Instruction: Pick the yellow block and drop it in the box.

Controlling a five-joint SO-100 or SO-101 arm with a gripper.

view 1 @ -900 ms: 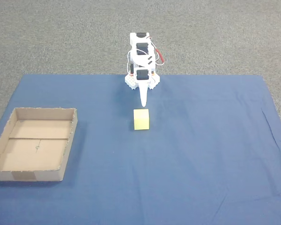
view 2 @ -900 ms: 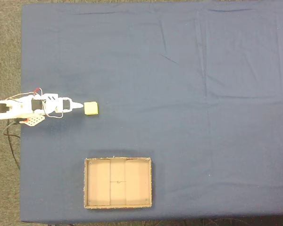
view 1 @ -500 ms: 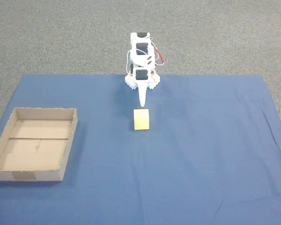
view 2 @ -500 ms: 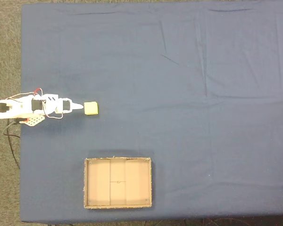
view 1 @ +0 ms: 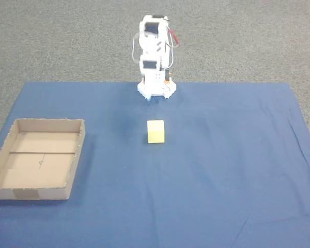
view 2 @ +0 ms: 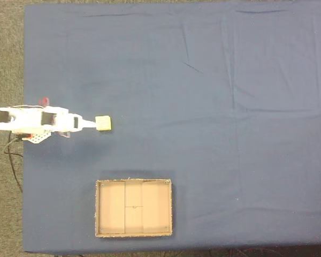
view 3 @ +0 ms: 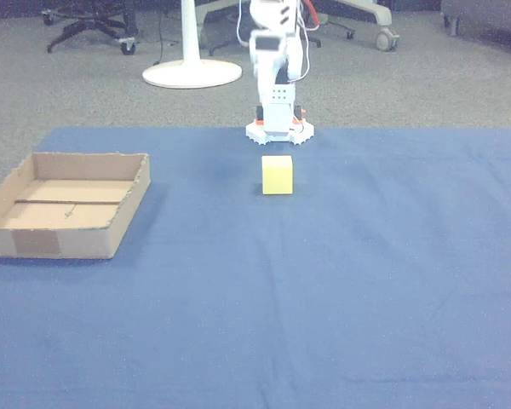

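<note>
The yellow block (view 1: 156, 131) (view 2: 103, 123) (view 3: 277, 174) sits alone on the blue cloth, just in front of the arm's base. The white arm (view 1: 154, 51) (view 3: 277, 51) stands raised over its base. In the top-down fixed view my gripper (view 2: 92, 123) reaches out with its jaws opening, though they look like one narrow tip that ends at the block's left edge; it looks lifted above the cloth and holds nothing. The box (view 1: 41, 194) (view 2: 134, 209) (view 3: 60, 243), a shallow brown cardboard tray with a tape patch on its near wall, lies off to the side with nothing in it.
The blue cloth (view 1: 222, 170) covers the table, with grey carpet around it. Cables (view 2: 13, 155) trail from the arm's base. A white stand foot (view 3: 192, 72) and chair wheels sit on the floor behind the arm.
The arm has lifted from its lowered pose. Its tip rose off the cloth and now reaches the block's edge in the top-down view. Block and box stayed put.
</note>
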